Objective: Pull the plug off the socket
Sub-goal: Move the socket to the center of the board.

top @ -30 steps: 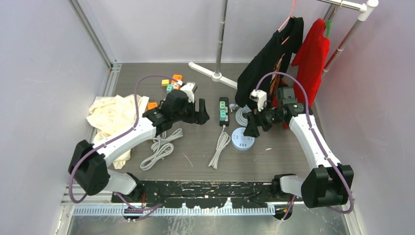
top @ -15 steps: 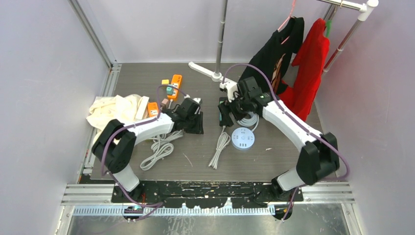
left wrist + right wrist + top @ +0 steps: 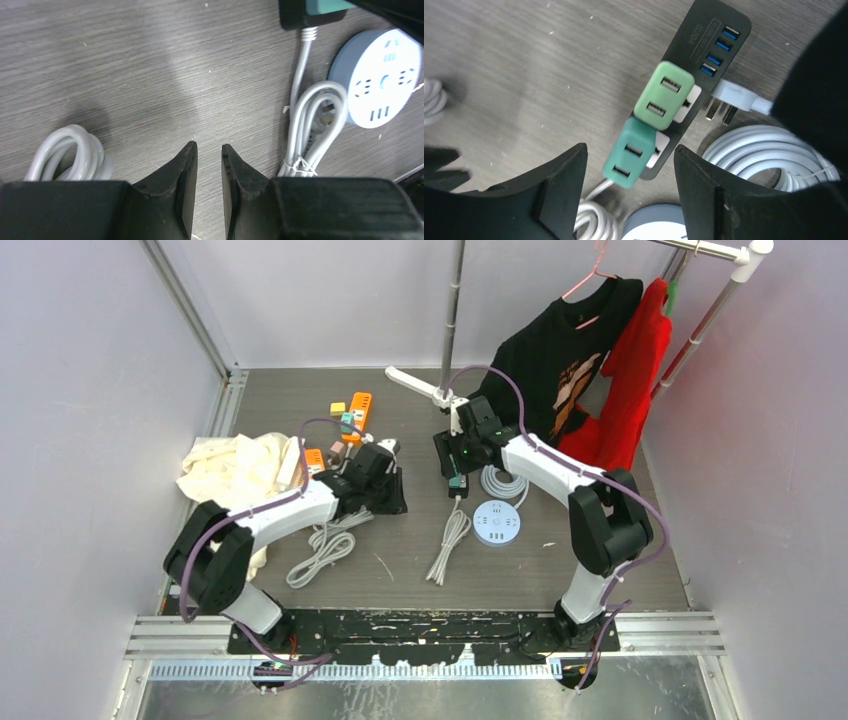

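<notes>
- Two green plugs sit next to each other in the black power strip (image 3: 716, 55), which runs from the upper right toward the lower centre of my right wrist view. The light green plug (image 3: 663, 95) is the upper one, and the dark green plug (image 3: 636, 140) is just below it.
- My right gripper (image 3: 629, 157) hangs over the dark green plug with its jaws spread, one finger on each side. Table shows in the gap on the left and the strip's edge in the gap on the right, so nothing is grasped yet.
- My left gripper (image 3: 209, 150) is clenched down to a thin slit with nothing in it, over bare table (image 3: 125, 60) at the lower centre of the left wrist view.
- From the left wrist, the strip's end only peeks in at the top right. The round white socket (image 3: 382, 80) lies at the right edge, with a tied cable bundle (image 3: 312, 125) just beside it.
- As I judge it, the step in hand is lining up the grasp on the dark green plug. Both plugs look fully seated, so the pull has not begun.
- Next I should come down a little and close squarely on the plug's two sides, then draw it straight away from the strip's face without twisting.
- One risk is that nothing pins the strip, since my left jaws are apart from it, so the strip may lift with the plug.
- Another is the loose white plug (image 3: 734, 97) lying just beside the strip on the right, near my right-hand finger's way down, which I should avoid nudging.
</notes>
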Action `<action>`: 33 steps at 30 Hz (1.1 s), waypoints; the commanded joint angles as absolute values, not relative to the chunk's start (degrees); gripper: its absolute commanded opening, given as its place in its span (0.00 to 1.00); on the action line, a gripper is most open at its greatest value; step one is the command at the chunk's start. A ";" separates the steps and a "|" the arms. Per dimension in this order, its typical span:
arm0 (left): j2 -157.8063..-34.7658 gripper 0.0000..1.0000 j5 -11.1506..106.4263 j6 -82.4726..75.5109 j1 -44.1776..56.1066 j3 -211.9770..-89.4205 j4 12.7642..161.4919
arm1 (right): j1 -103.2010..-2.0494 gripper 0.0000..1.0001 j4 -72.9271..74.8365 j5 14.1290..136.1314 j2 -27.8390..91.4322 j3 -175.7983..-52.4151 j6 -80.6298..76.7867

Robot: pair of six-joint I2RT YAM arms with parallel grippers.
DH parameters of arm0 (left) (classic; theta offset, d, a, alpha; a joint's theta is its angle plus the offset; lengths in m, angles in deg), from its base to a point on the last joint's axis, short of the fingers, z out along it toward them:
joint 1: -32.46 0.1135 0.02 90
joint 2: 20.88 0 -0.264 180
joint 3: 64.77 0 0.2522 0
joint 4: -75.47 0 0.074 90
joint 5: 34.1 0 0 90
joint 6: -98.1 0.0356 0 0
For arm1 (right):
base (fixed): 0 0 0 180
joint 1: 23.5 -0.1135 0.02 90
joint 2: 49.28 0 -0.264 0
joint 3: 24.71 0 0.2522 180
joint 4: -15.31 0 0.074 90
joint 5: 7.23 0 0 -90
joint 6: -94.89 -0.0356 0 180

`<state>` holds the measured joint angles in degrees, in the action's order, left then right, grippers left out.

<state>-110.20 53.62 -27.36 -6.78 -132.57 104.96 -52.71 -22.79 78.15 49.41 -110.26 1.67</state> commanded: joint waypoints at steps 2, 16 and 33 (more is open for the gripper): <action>-102.35 0.25 58.05 -26.30 -6.55 -130.77 101.52 | -53.38 0.64 -19.93 83.93 54.89 -115.96 -0.82; -84.80 0.29 61.72 -23.11 -6.52 -119.50 92.67 | -56.88 0.13 -21.28 80.39 51.02 -110.61 5.01; -75.14 0.48 42.66 -4.07 -6.50 -98.41 58.68 | -62.87 0.56 -33.44 59.41 42.76 -100.90 36.36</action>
